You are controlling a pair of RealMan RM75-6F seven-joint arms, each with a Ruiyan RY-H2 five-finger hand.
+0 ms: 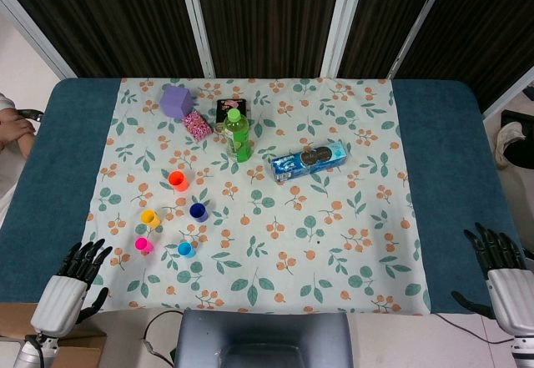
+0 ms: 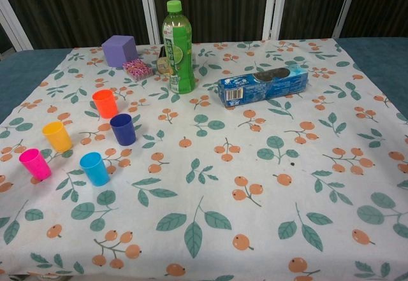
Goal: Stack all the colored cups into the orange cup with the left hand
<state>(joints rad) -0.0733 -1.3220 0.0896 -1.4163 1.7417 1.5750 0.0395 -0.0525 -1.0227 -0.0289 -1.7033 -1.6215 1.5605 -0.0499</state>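
Five small cups stand upright and apart on the left of the floral cloth. The orange cup point(image 1: 177, 179) point(image 2: 105, 103) is farthest back. The dark blue cup point(image 1: 198, 211) point(image 2: 122, 129) stands right of the yellow cup point(image 1: 149, 218) point(image 2: 57, 136). Nearest the front are the pink cup point(image 1: 143, 244) point(image 2: 34, 164) and the light blue cup point(image 1: 186, 249) point(image 2: 95, 169). My left hand point(image 1: 82, 262) is open at the table's front left corner, holding nothing. My right hand point(image 1: 494, 247) is open at the front right corner, also holding nothing. Neither hand shows in the chest view.
Behind the cups stand a purple cube point(image 1: 176, 100) point(image 2: 119, 51), a pink speckled block point(image 1: 197, 123) point(image 2: 137, 69), a green bottle point(image 1: 237, 134) point(image 2: 178, 46) and a dark box point(image 1: 231, 108). A blue biscuit packet point(image 1: 308, 161) point(image 2: 262, 85) lies right of the bottle.
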